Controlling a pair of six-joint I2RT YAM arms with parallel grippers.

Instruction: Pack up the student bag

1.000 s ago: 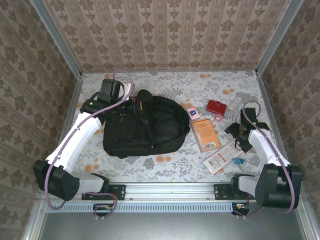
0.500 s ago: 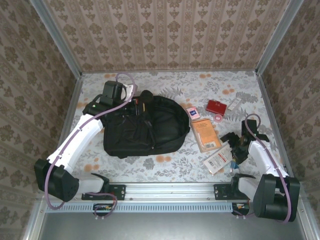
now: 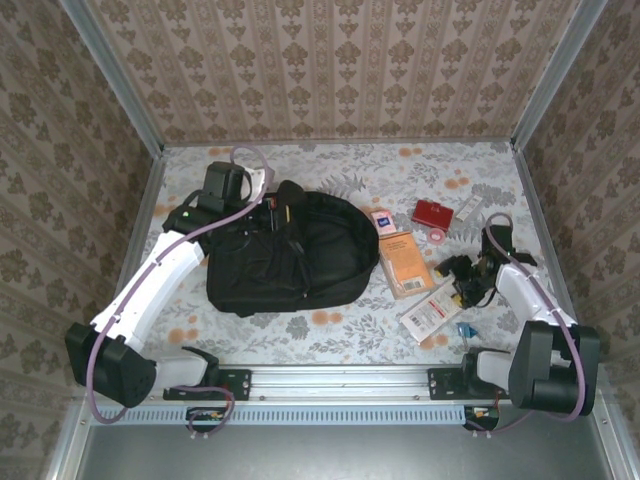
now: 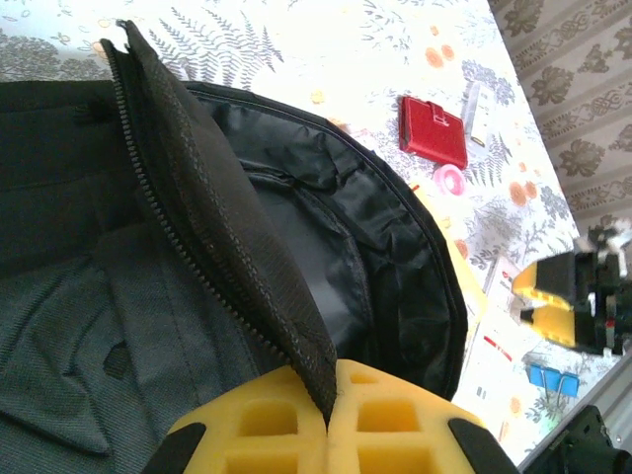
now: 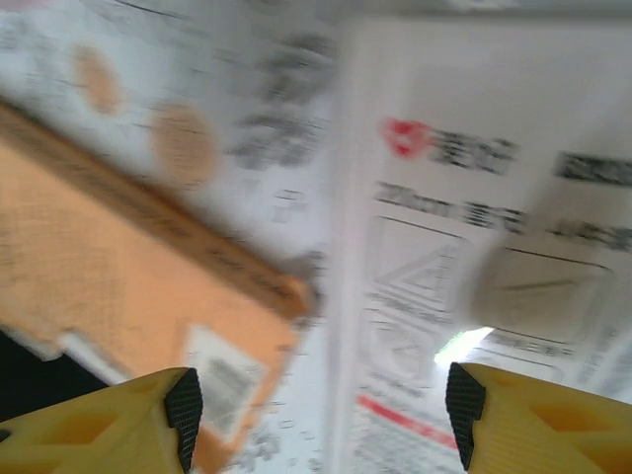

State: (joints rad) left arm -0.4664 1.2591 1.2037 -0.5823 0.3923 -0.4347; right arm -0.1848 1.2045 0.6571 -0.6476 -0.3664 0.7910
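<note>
The student bag [image 3: 300,262], a big black backpack, lies left of centre with its zipper open. My left gripper [image 3: 264,208] is at its top edge, shut on the zippered flap [image 4: 197,227]. It holds the flap up, so the dark inside [image 4: 326,267] shows. Both yellow fingertips [image 4: 395,415] pinch the flap's edge. My right gripper [image 3: 462,276] stands open low over the table. Between its fingers [image 5: 183,405] lie the corner of an orange book [image 5: 89,267] and a white printed packet [image 5: 474,227]. That view is blurred.
Right of the bag lie the orange book [image 3: 408,265], the white packet [image 3: 430,312], a pink card [image 3: 383,223], a red wallet [image 3: 432,212], a pink tape ring [image 3: 438,236], a white stick [image 3: 470,208] and a blue clip [image 3: 463,328]. Patterned walls enclose the table.
My right gripper has swung left, from beside the packet to over the packet and book corner. The packet has slid left. The left gripper still holds the flap.
</note>
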